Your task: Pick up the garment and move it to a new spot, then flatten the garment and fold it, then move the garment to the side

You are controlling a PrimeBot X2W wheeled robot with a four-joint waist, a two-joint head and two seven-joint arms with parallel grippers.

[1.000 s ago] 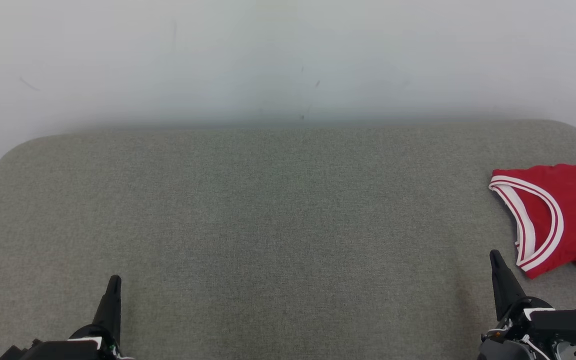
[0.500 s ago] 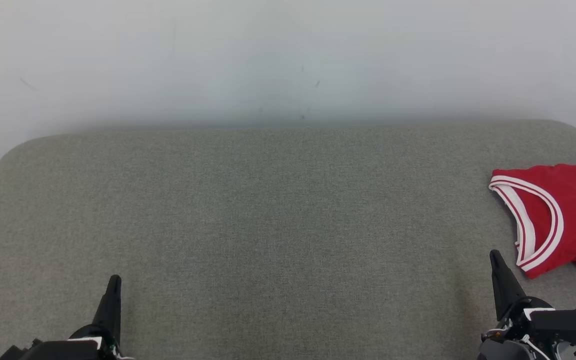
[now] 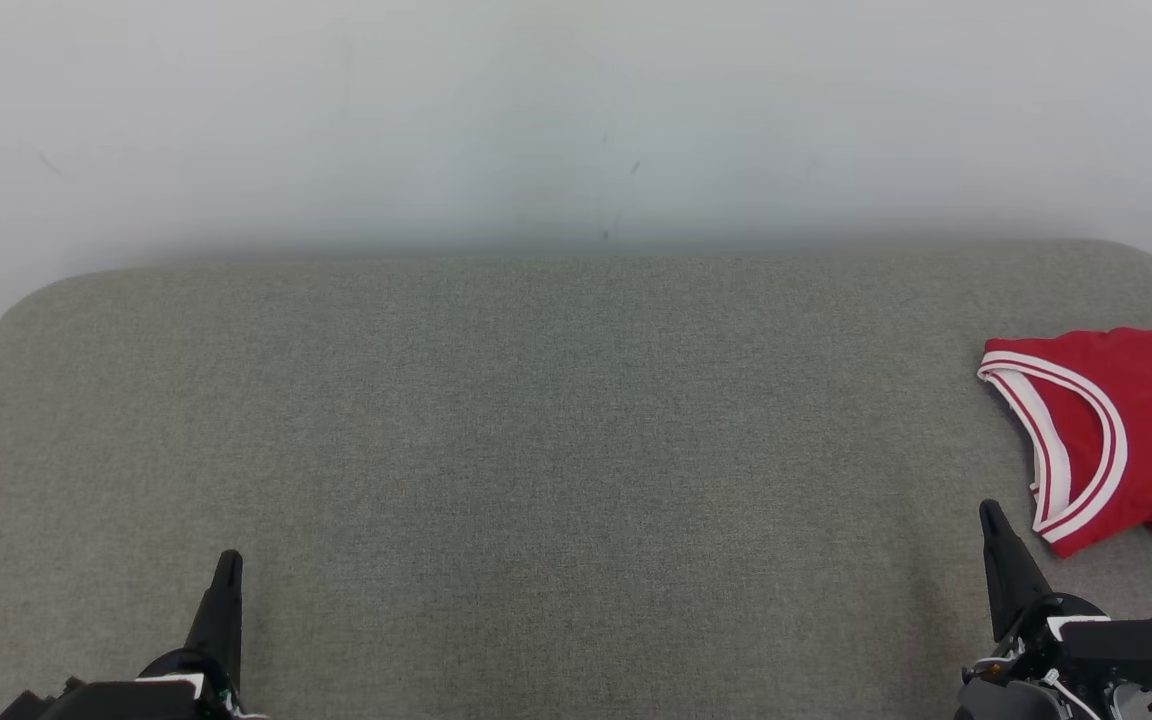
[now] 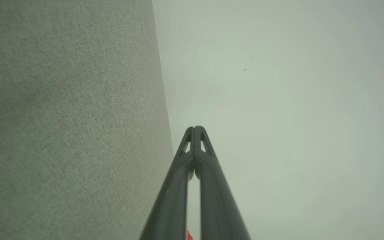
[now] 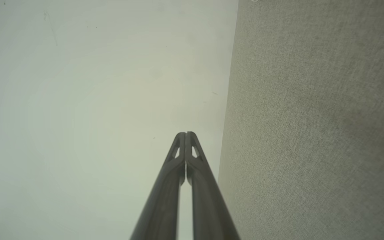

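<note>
A: Tools?

B: Left gripper (image 3: 226,575) clenched, nothing in it, near left. Right gripper (image 3: 994,530) clenched too, empty, near right. Its tip sits just beside the garment (image 3: 1116,430), not touching.

A: Garment where?

B: Right side of the grey fabric surface (image 3: 536,420). Red, white trim, dark lettering. It runs off the right edge of the head view, so I can't tell the full shape. Lies flat, looks layered along its near edge, probably folded.

A: What goes wrong from here?

B: If it gets picked up, fingers pressed together would only shove the cloth and bunch it, so they need to open first. Pinching one layer could let the fold fall open. The hidden part may lie close to the surface's right end, and a drag that way could slide it off. Can't confirm that.

A: Anything in the way?

B: No. Pale wall (image 3: 576,120) behind the far edge, well apart from the garment. Nothing stands between the right gripper and the cloth.
</note>
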